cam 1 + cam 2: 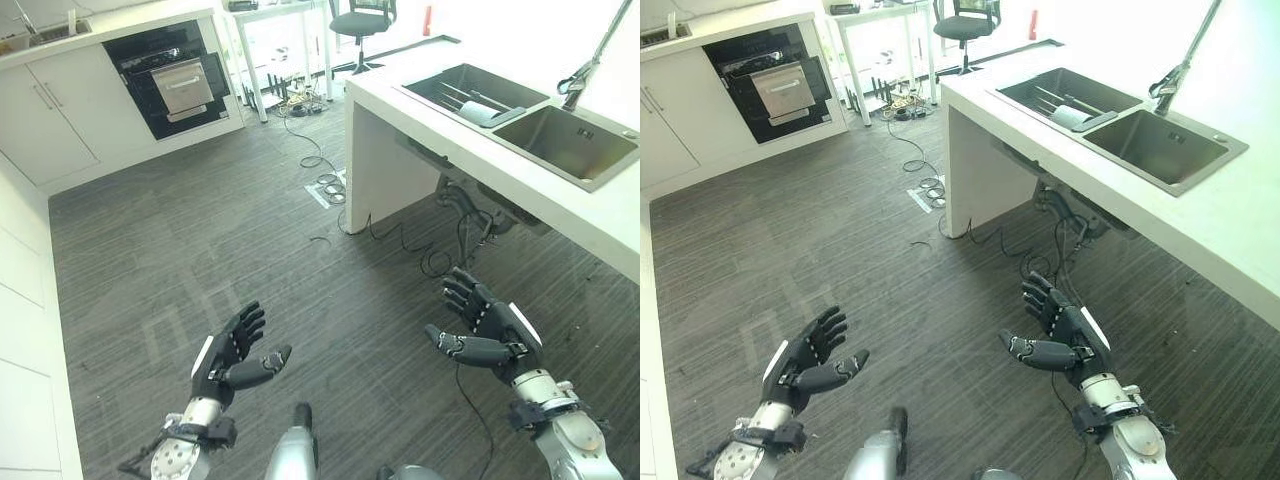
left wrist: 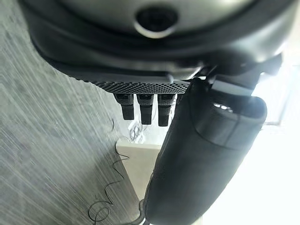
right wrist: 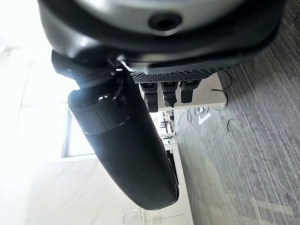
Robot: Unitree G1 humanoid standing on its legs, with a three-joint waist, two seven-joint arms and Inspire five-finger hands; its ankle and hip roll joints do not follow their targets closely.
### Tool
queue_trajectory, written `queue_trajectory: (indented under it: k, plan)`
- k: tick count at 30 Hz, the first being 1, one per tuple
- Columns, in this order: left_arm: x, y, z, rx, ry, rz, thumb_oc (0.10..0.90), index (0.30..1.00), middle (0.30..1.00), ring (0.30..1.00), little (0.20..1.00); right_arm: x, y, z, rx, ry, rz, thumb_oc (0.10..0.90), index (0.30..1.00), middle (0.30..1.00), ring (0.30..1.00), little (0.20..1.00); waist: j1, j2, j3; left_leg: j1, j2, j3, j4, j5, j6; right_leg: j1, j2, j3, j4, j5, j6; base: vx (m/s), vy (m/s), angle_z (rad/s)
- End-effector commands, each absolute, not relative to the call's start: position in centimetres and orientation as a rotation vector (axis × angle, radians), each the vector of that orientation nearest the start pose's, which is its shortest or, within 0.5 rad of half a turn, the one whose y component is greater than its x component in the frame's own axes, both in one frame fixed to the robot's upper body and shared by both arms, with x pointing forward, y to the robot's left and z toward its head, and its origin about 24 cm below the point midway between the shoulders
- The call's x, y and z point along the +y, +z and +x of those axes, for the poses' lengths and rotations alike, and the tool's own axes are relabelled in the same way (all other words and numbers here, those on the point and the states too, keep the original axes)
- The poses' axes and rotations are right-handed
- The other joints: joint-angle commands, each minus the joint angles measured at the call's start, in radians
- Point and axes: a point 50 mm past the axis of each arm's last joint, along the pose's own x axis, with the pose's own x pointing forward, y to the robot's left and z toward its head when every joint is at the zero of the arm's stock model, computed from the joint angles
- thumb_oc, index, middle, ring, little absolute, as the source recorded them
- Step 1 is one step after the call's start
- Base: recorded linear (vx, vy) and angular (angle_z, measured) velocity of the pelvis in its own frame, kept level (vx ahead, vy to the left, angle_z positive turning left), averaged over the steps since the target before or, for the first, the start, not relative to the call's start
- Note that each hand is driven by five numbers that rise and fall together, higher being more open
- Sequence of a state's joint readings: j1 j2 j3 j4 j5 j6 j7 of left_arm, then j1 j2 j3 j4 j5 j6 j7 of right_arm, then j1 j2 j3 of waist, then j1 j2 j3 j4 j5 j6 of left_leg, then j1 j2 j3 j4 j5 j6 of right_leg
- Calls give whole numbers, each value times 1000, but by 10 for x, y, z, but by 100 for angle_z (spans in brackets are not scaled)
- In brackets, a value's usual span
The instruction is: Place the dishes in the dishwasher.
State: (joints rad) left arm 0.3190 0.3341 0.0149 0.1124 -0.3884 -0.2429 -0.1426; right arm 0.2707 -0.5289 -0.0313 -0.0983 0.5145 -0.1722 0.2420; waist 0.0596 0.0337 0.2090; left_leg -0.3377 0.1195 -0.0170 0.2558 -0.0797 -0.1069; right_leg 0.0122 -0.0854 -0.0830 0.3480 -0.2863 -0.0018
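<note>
Grey wood-grain floor (image 1: 200,250) beneath my left hand (image 1: 228,358) and right hand (image 1: 492,330), both held out with fingers relaxed, empty; white counter (image 1: 600,225) with steel sink (image 1: 560,140) stands to my right.

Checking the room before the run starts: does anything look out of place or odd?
Loose cables trail across the floor by the white counter, a possible trip hazard. Otherwise nothing stands out: the left hand and right hand are open and empty.
</note>
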Motion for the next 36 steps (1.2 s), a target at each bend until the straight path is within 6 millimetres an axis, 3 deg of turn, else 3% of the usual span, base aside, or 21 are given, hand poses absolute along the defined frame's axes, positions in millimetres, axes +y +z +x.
queue_trajectory:
  k: [1,3,6,8,9,11,13,14,16,19,24,28,30,33,35,36]
  plan:
    - [247,61,200,-209,-33,62,800,900,900,900,900,-237,114,211,-353,213,37,800,900,900,900,900,-17,-36,-71,101,-34,76,44,-41,31,16,-13,-108,-48,21,109,314,291,-76]
    - [246,74,207,-253,-78,85,800,900,900,900,900,-236,113,205,-359,201,62,800,900,900,900,900,-28,-46,-83,124,-51,88,44,-66,55,39,-44,-123,-48,45,134,301,266,-28]
    - [248,82,211,-267,-95,63,800,900,900,900,900,-234,109,199,-369,185,73,800,900,900,900,900,-39,-58,-88,139,-96,67,44,-84,94,62,-64,-127,-48,162,164,262,225,5]
    - [246,81,215,-243,-96,48,800,900,900,900,900,-228,108,203,-377,182,88,800,900,900,900,900,-49,-41,-84,157,-108,47,44,-96,117,74,-57,-143,-29,285,173,224,227,13]
    - [243,83,217,-252,-104,67,800,900,900,900,900,-225,109,204,-384,182,93,800,900,900,900,900,-53,-34,-77,169,-114,43,44,-101,125,39,-62,-142,56,308,172,154,219,-4]
    - [233,94,218,-319,-156,102,800,900,900,900,900,-219,114,209,-411,190,97,800,900,900,900,900,-59,-23,-58,197,-115,59,44,-116,136,-70,-50,-153,171,295,146,157,188,-11]
    - [230,105,218,-367,-163,132,800,900,900,900,900,-220,118,209,-436,200,101,800,900,900,900,900,-58,-28,-49,208,-109,83,44,-118,131,-70,-33,-201,62,278,137,269,-37,-24]
    - [232,117,220,-411,-146,152,800,900,900,900,900,-224,126,208,-474,228,104,800,900,900,900,900,-63,-61,-21,273,-111,143,44,-171,120,-126,-86,-263,-48,250,165,385,-181,-38]
    - [231,124,220,-439,-139,140,800,900,900,900,900,-225,133,207,-521,245,108,800,900,900,900,900,-72,-74,-2,314,-120,170,44,-201,125,-236,-136,-264,-48,288,191,329,-189,-93]
    - [227,127,218,-472,-141,138,800,900,900,900,900,-227,137,201,-558,234,104,800,900,900,900,900,-96,-80,6,355,-142,165,44,-239,144,-341,-142,-213,-48,301,204,266,-165,-78]
    - [225,131,216,-517,-152,42,800,900,900,900,900,-228,140,199,-565,205,100,800,900,900,900,900,-120,-95,-26,418,-157,186,44,-286,169,-306,-123,-195,-48,308,191,405,-323,2]
    - [224,133,214,-549,-143,-60,800,900,900,900,900,-226,142,201,-570,207,69,800,900,900,900,900,-134,-88,-63,486,-138,200,44,-309,150,-266,-108,-203,-48,285,167,365,-264,14]
    - [220,135,211,-585,-158,-72,800,900,900,900,900,-229,146,201,-577,203,51,800,900,900,900,900,-137,-79,-83,524,-107,222,44,-218,109,-239,-83,-205,-48,245,131,383,-335,16]
    - [217,137,209,-610,-177,-100,800,900,900,900,900,-233,150,199,-584,201,29,800,900,900,900,900,-121,-92,-88,544,-98,224,53,1,48,-190,-59,-179,-48,187,88,284,-277,-13]
    - [214,138,206,-640,-178,-111,800,900,900,900,900,-233,152,198,-594,219,7,800,900,900,900,900,-104,-105,-71,401,-110,197,319,33,30,-147,-50,-151,-48,152,57,219,-223,-53]
    - [212,138,204,-653,-180,-106,800,900,900,900,900,-233,153,198,-598,222,1,800,900,900,900,900,-98,-111,-62,335,-104,196,381,23,36,-132,-46,-142,-48,145,50,196,-142,-58]
